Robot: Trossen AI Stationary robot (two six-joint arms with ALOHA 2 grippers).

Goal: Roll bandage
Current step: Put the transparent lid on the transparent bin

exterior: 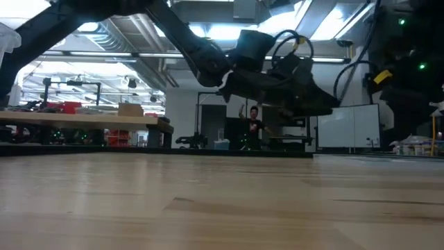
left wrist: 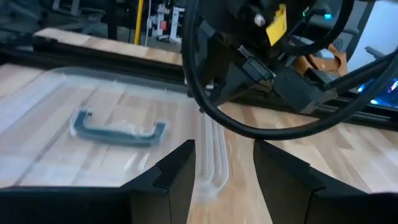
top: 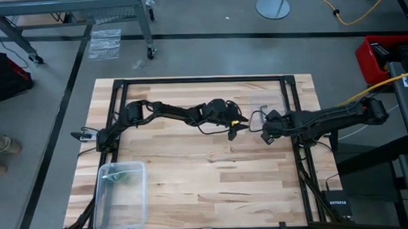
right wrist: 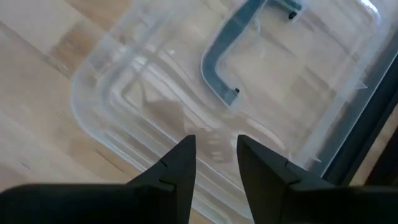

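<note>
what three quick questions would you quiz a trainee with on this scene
1. True or false: the left gripper is shut on the clear plastic box.
2. Where are the left gripper and the right gripper? A) close together over the back right part of the table; B) over the clear plastic box; C) off the table.
3. Fill in: both wrist views show a clear lid with a blue-grey ____.
Key: 1 false, it is open; 2 A; 3 handle.

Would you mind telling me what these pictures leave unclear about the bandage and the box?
- Bandage: in the high view, only a green smudge inside the clear box, too small to tell roll from strip.
- Lid: plain in both wrist views, only faintly visible in the high view.
</note>
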